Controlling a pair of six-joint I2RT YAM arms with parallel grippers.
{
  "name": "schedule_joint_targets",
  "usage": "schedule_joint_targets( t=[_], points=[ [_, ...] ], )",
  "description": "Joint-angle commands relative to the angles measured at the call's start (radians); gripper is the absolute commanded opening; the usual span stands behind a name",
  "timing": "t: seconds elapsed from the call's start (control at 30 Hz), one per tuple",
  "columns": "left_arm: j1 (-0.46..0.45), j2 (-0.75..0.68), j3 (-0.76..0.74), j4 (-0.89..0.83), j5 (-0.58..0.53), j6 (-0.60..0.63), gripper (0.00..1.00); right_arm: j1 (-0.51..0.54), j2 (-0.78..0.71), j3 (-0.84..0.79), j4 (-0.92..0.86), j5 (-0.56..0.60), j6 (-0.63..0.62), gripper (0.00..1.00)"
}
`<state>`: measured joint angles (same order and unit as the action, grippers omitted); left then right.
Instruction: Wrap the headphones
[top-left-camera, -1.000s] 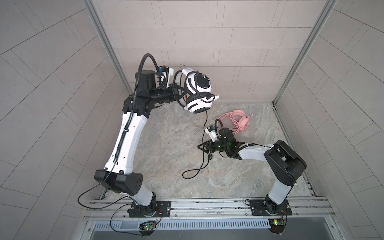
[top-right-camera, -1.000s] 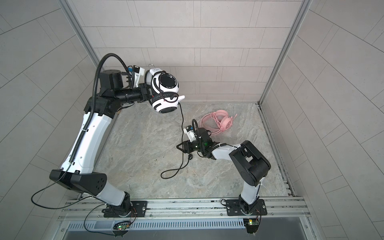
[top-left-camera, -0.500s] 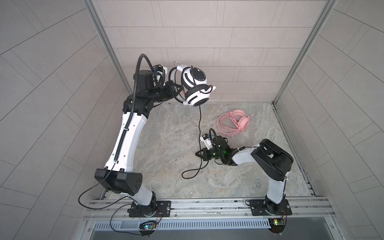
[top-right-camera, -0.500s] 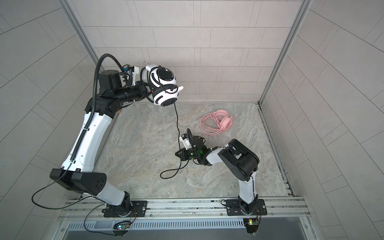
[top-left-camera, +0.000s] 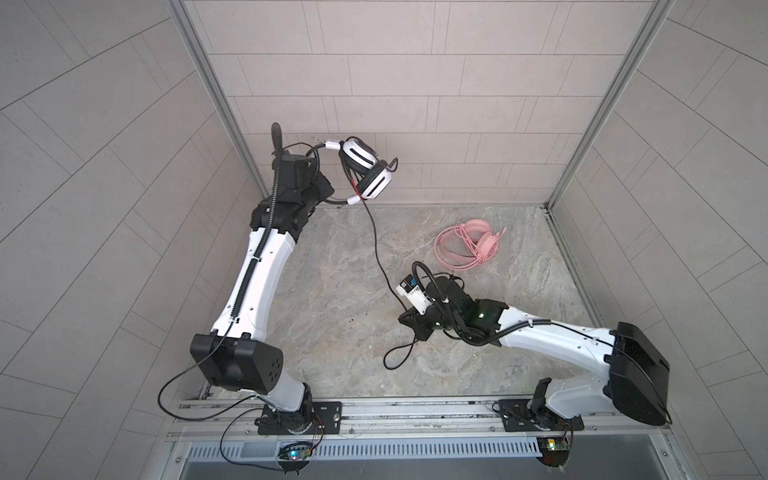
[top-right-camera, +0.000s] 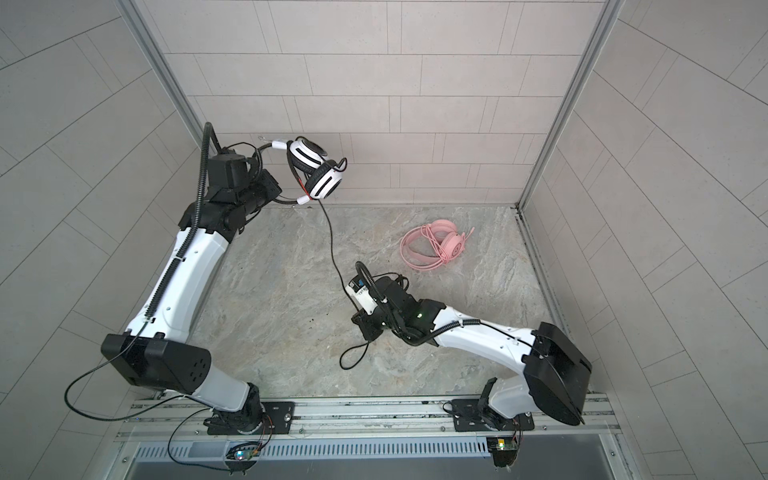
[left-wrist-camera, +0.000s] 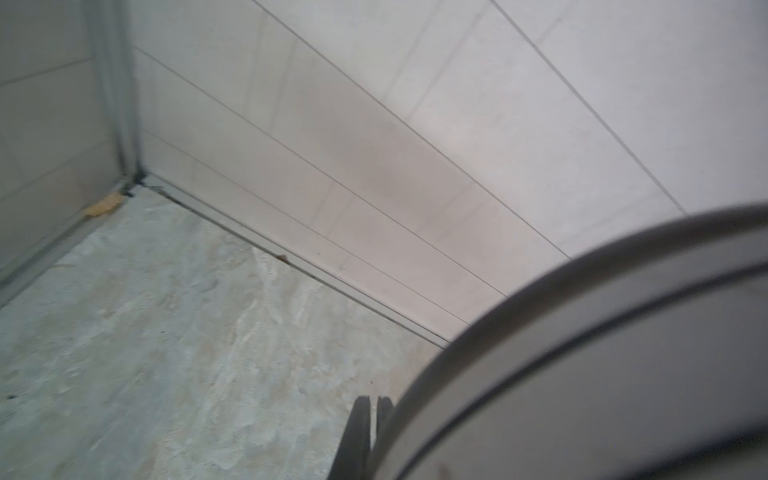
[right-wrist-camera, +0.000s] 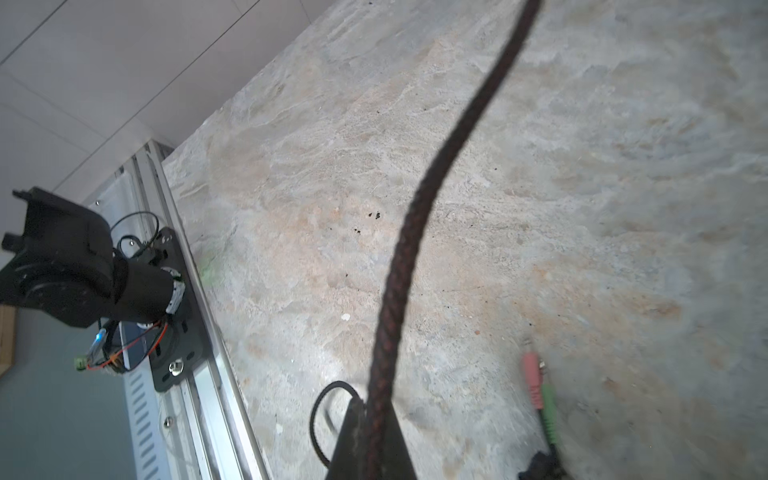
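Right end effector (top-left-camera: 412, 332) newly clamped on black cable (top-left-camera: 376, 249), left end effector (top-left-camera: 327, 194) gripping white-and-black headset (top-left-camera: 370, 174)

We log the tabletop (top-left-camera: 332, 291) as matt and stone-look, mottled grey-beige, slightly rough, with dark specks. Walls (top-left-camera: 374, 104): smooth matt tile-look panels. Corner posts (top-left-camera: 216, 104) and front rail (top-left-camera: 415, 411): bare metal with a dull sheen. White-and-black headset (top-left-camera: 374, 183): glossy hard plastic shells. Its cable (right-wrist-camera: 415, 216) is braided cloth with a rough weave, black with red flecks. Pink headset (top-left-camera: 487, 246): smooth plastic, satin finish. Plugs (right-wrist-camera: 536, 382): pink and green moulded plastic. We mark the arm shells (top-left-camera: 266, 282) as glossy white plastic and the joint housings (top-left-camera: 237, 365) as matt black plastic.
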<state>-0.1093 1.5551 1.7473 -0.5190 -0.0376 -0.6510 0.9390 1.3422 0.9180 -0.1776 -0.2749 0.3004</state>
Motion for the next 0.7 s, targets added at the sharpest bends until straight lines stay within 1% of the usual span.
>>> schedule_joint_targets(
  t=[0.0, 0.07, 0.13, 0.2, 0.23, 0.4, 0.47, 0.5, 0.53, 0.6, 0.67],
  points=[
    [-0.011, 0.024, 0.009, 0.104, -0.191, -0.023, 0.0, 0.044, -0.065, 0.075, -0.274, 0.109, -0.119, 0.04],
    [-0.028, 0.054, 0.005, 0.105, -0.237, 0.017, 0.0, 0.078, -0.094, 0.151, -0.354, 0.156, -0.159, 0.04],
    [-0.052, 0.081, 0.002, 0.104, -0.292, 0.098, 0.0, 0.098, -0.117, 0.221, -0.416, 0.199, -0.19, 0.04],
    [-0.094, 0.102, -0.014, 0.097, -0.387, 0.186, 0.0, 0.1, -0.138, 0.308, -0.467, 0.242, -0.224, 0.04],
    [-0.109, 0.11, -0.026, 0.098, -0.407, 0.22, 0.0, 0.1, -0.148, 0.343, -0.487, 0.269, -0.243, 0.04],
    [-0.201, 0.099, -0.141, 0.098, -0.486, 0.361, 0.0, 0.098, -0.199, 0.477, -0.49, 0.472, -0.342, 0.03],
    [-0.232, 0.085, -0.189, 0.101, -0.501, 0.411, 0.0, 0.076, -0.2, 0.522, -0.482, 0.521, -0.37, 0.02],
    [-0.249, 0.077, -0.211, 0.101, -0.497, 0.434, 0.0, 0.053, -0.194, 0.543, -0.48, 0.523, -0.381, 0.02],
    [-0.264, 0.068, -0.229, 0.1, -0.479, 0.461, 0.0, 0.033, -0.19, 0.564, -0.479, 0.521, -0.388, 0.02],
    [-0.299, 0.04, -0.277, 0.112, -0.41, 0.512, 0.0, -0.015, -0.183, 0.596, -0.46, 0.516, -0.404, 0.02],
    [-0.341, 0.003, -0.324, 0.125, -0.37, 0.555, 0.0, -0.071, -0.179, 0.623, -0.443, 0.512, -0.409, 0.02]
  ],
)
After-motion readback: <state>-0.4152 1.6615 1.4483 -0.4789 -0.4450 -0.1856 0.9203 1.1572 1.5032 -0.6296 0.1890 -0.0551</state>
